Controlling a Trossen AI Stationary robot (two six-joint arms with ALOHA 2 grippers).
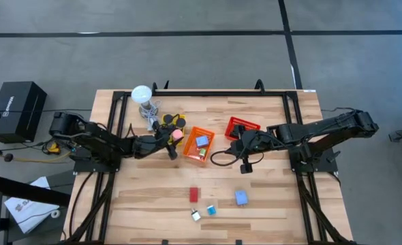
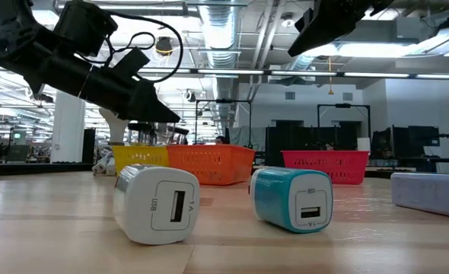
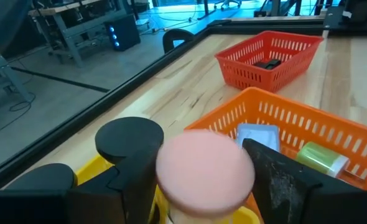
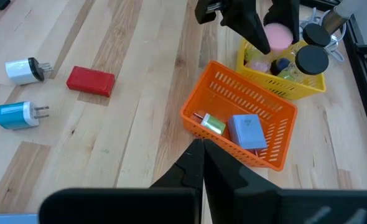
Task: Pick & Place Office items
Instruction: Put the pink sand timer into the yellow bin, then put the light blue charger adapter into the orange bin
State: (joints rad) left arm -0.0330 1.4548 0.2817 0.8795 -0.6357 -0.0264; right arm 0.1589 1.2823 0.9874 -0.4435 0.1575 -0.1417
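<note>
Near edge of tabletop: white charger (image 1: 196, 215), teal charger (image 1: 211, 210), red block (image 1: 194, 195), light-blue block (image 1: 242, 197) lie loose, likely awaiting sorting. Mid-tabletop: right end effector (image 1: 245, 165) hovers, fingers pressed together, empty. Orange basket (image 1: 189, 151) holds blue block (image 4: 247, 130) and green item (image 4: 209, 124). Left end effector (image 1: 175, 135) clamps pink lump (image 3: 202, 168) over yellow basket (image 4: 283, 90). Far side: red basket (image 1: 251, 126) holds a dark item (image 3: 269, 63).
</note>
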